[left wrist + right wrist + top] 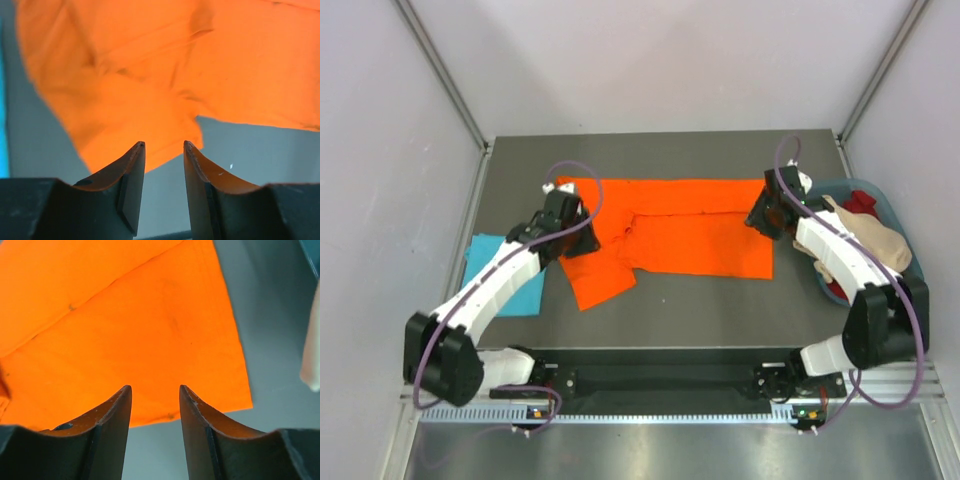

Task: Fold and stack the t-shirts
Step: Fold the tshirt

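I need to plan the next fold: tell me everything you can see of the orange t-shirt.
The orange t-shirt is plain, soft, bright cloth, lying flat and lengthwise across the dark table, partly folded: a layered seam runs along it, and one flap sticks out toward the near left corner. A few creases show. Both the left gripper and right gripper hover over its ends, jaws open, gripping nothing. It lies apart from the turquoise shirt.
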Tool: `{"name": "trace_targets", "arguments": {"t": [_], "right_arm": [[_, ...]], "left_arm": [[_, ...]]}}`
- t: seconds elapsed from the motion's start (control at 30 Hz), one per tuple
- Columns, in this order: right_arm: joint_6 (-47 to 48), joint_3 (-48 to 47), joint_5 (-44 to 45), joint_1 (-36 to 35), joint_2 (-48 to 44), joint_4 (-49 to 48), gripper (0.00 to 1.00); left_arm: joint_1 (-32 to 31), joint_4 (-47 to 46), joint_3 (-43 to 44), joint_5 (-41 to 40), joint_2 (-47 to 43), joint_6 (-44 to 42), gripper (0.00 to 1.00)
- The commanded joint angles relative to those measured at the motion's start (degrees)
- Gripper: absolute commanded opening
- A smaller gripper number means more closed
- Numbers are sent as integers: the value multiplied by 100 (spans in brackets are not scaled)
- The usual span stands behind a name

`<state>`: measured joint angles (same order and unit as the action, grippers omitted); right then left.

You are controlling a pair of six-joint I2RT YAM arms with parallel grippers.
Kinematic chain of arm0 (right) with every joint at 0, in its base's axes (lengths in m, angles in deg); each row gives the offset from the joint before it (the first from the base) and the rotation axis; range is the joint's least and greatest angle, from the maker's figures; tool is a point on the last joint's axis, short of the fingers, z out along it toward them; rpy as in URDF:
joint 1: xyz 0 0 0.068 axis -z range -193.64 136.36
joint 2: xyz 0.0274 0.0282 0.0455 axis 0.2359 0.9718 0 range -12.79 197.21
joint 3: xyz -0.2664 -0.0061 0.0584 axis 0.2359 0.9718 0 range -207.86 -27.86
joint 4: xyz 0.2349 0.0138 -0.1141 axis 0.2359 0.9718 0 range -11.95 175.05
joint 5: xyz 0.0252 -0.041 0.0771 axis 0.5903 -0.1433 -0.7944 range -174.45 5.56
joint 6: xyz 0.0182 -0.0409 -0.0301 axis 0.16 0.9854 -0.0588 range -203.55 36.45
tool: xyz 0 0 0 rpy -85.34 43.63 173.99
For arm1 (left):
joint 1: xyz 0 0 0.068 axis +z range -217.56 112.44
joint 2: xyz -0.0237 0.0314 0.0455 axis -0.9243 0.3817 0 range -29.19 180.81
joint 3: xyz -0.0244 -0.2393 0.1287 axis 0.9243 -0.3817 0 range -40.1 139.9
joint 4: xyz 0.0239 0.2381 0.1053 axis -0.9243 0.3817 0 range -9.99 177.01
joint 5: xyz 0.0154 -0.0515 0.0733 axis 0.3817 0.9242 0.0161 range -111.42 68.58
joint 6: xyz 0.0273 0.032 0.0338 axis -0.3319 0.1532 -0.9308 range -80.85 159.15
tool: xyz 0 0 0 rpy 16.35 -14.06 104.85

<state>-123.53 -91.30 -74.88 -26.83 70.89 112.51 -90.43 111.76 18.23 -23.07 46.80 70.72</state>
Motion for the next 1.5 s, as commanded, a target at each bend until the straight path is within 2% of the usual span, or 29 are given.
{"name": "trace_targets", "arguments": {"t": [0.0, 0.1, 0.23, 0.4, 0.53, 0.67, 1.0, 1.13, 1.2, 1.27, 1.3, 1.33, 1.47], "right_arm": [[-203, 226, -68, -122, -589, -369, 44], [-141, 341, -104, -166, -686, -387, 43], [-44, 455, -191, -184, -730, -361, 43], [61, 613, -227, -184, -880, -457, 43], [114, 666, -270, -193, -880, -484, 43], [166, 754, -227, -184, -923, -537, 43], [88, 947, -157, -193, -959, -554, 43], [-482, 939, 387, -201, -959, -90, 43], [-1061, 851, 833, -201, -906, 411, 45], [-1614, 816, 1038, -201, -880, 832, 47], [-1739, 885, 1065, -201, -888, 843, 47], [-1871, 938, 1083, -210, -897, 817, 49], [-2513, 1114, 1126, -210, -897, 896, 50]], "left_arm": [[37, 498, -672, -458, -698, 875, 41], [20, 806, -1068, -740, -1024, 1131, 41], [20, 868, -1709, -652, -1366, 1561, 39], [-7, 650, -2482, -635, -1947, 2107, 38], [-15, 439, -2800, -582, -1930, 2432, 37], [-15, 279, -2958, -871, -1921, 2608, 38], [-24, -239, -3204, -767, -1622, 2591, 36], [-24, -230, -3213, -793, -1639, 2573, 32], [-24, -291, -3222, -802, -1701, 2573, 26], [-24, -336, -3170, -810, -1736, 2512, 15], [-24, -345, -3082, -828, -1736, 2494, 5], [-24, -345, -3012, -837, -1701, 2468, 1], [-24, -362, -2634, -898, -1578, 2231, 0]]}}
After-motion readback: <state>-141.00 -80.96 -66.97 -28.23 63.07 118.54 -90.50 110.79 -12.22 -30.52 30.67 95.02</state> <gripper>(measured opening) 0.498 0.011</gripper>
